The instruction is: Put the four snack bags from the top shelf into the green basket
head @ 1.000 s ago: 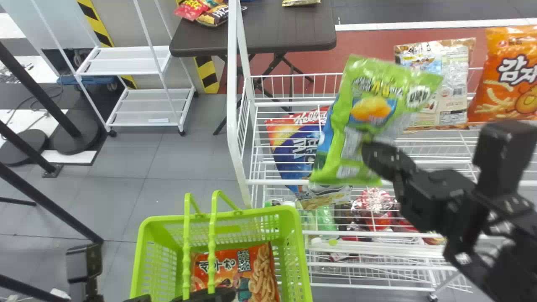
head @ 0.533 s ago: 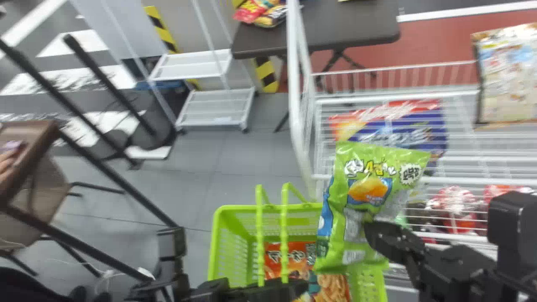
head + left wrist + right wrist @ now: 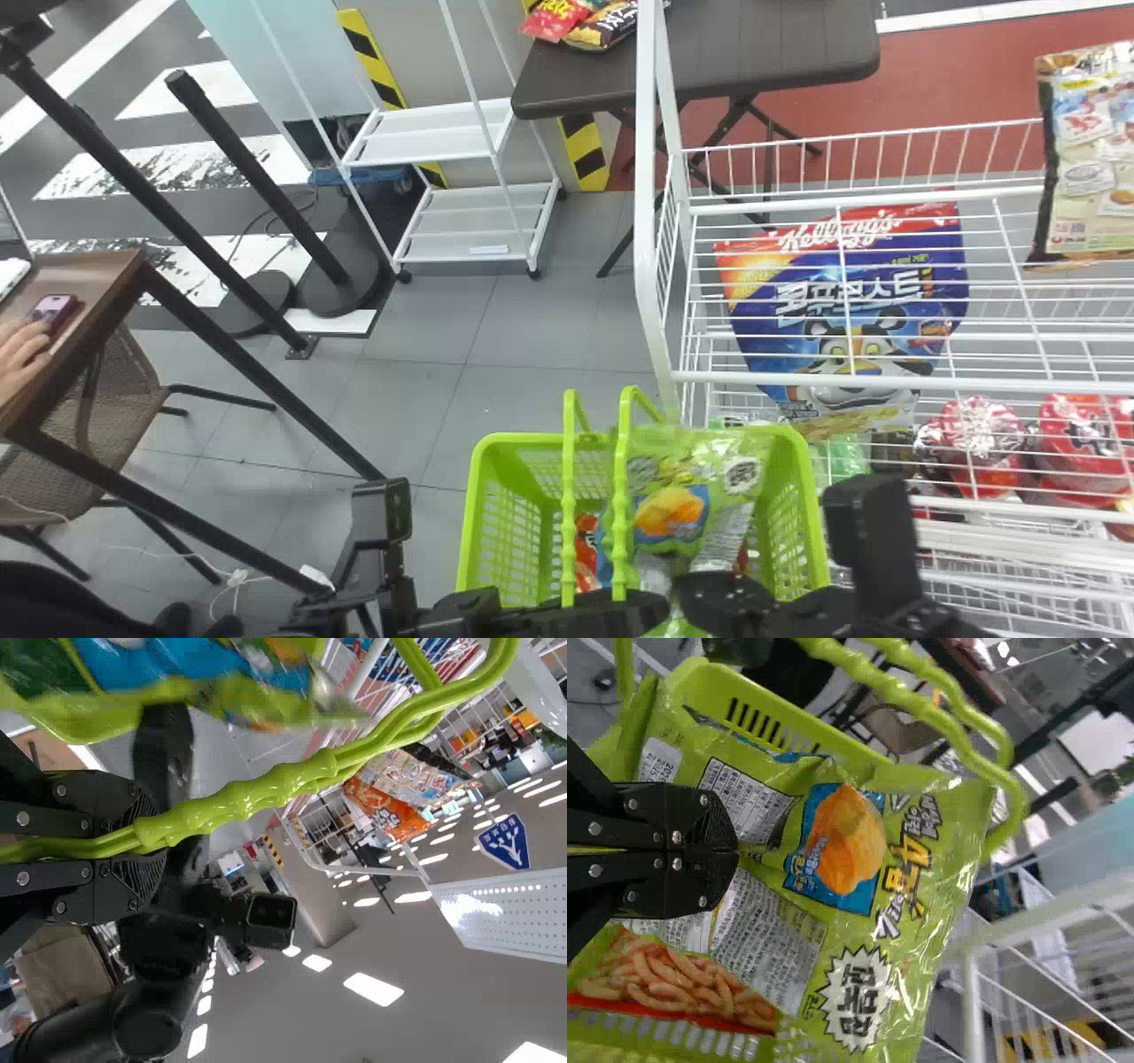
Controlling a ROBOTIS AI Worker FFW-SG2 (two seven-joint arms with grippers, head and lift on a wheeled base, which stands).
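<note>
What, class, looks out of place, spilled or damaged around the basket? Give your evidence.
Nothing stands out: no spill or tear is visible. The green snack bag is creased, but the right gripper is pinching it over the green basket, whose handles the left gripper holds.

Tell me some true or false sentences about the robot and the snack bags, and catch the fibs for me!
1. The robot's right gripper is pinching a shiny green snack bag. True.
2. The robot's left gripper is holding a cereal bag. False: it grips the handles of the lime-green plastic basket.
3. An orange-red snack bag with curly snacks pictured on it is in the basket. True.
4. The blue-and-red bag with a tiger on it is in the basket. False: it is in the white wire rack.
</note>
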